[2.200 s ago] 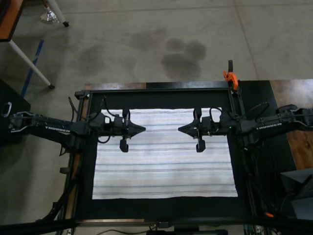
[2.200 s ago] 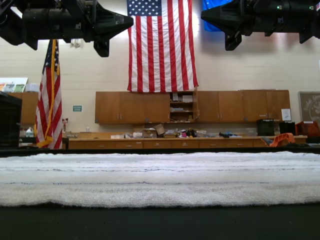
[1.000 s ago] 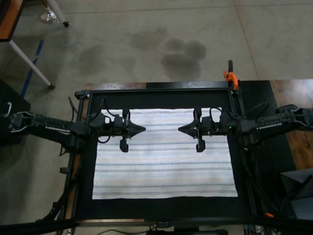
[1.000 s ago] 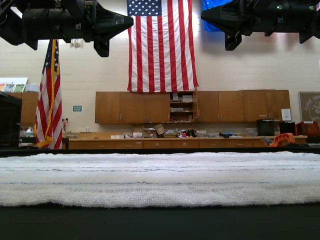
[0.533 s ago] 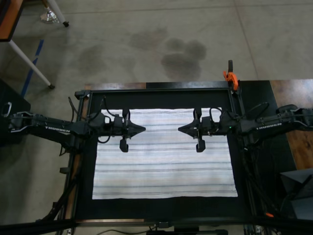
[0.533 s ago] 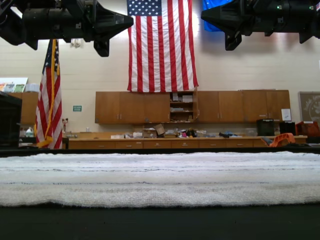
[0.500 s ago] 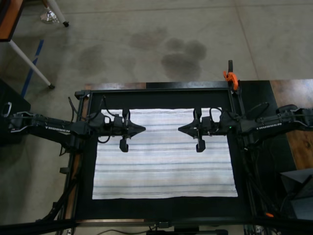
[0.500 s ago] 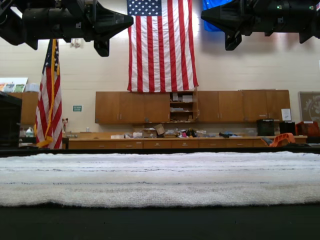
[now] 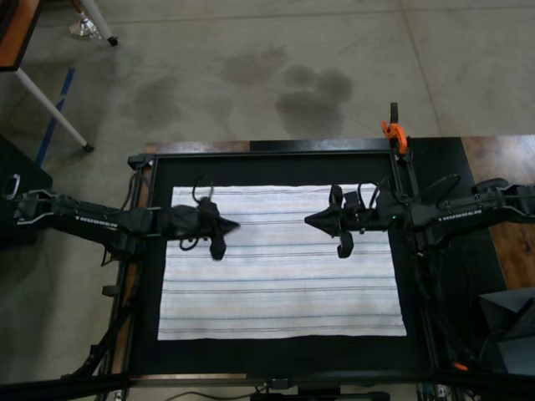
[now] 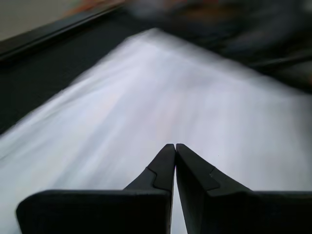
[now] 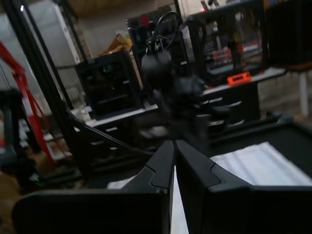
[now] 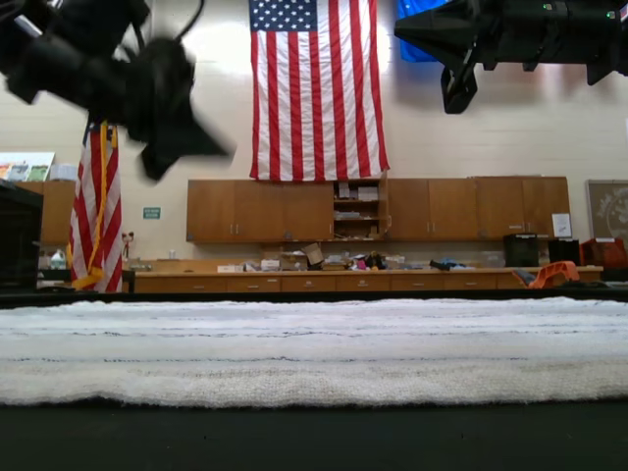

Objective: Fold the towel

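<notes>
The towel [image 9: 280, 276], white with thin dark and bluish stripes, lies spread flat on the black mat [image 9: 276, 352]; it fills the low foreground of the exterior view as a white band [image 12: 314, 348]. My left gripper [image 9: 236, 225] hangs over the towel's far left part in the top view, tilted down, motion-blurred [image 12: 214, 150]. Its fingers are shut and empty above the cloth [image 10: 174, 146]. My right gripper [image 9: 307, 220] hovers level over the far right part, high above the towel [image 12: 400, 29]. It too is shut with nothing in it [image 11: 174, 142]; a corner of the towel [image 11: 258, 163] shows beyond it.
A black frame [image 9: 267, 155] rims the mat, with an orange clamp [image 9: 394, 131] on its far right corner in the top view. Wooden tabletop [image 9: 501, 167] lies to the right, concrete floor [image 9: 251, 67] beyond. Both arms' bodies reach in from the sides.
The left arm has pitched its gripper down toward the towel and drawn back slightly to the top view's left. The right gripper has rolled a little in place. The towel has not moved.
</notes>
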Robot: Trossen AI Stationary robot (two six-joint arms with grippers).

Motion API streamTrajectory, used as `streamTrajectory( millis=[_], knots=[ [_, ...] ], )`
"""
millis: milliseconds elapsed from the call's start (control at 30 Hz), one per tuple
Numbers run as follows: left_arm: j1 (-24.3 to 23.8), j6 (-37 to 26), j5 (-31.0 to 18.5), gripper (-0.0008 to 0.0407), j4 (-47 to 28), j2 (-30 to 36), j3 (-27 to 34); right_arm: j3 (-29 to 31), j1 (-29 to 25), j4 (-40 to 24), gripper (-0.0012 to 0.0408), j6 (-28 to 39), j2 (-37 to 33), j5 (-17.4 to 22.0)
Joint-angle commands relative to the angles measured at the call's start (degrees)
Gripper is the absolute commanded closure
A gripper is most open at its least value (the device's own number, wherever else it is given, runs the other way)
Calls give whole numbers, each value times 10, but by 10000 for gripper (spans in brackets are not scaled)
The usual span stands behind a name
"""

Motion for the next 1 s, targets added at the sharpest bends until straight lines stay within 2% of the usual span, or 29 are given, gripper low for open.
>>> streamTrajectory(
  millis=[0,67,100,333,433,533,667,867,967],
  knots=[
    [2,-82,-111,399,-63,-1,1,0,0,0,395,14,0,0],
    [9,-148,-166,399,-123,-7,1,0,0,0,395,15,0,0],
    [15,-171,-177,399,-153,-10,1,0,0,0,395,20,0,0],
    [93,-290,-165,399,-359,-21,1,0,0,-17,395,25,0,0],
    [130,-295,-147,399,-386,-19,1,0,0,-26,395,25,0,0],
    [163,-271,-133,390,-388,-17,1,0,0,-28,395,25,0,0],
    [217,-268,-113,344,-401,-17,0,0,0,-28,395,28,0,0],
    [293,-255,-61,227,-401,-13,-12,0,0,-29,395,40,0,0],
    [319,-242,-56,182,-402,-6,-14,0,0,-29,395,40,0,0]
  ],
)
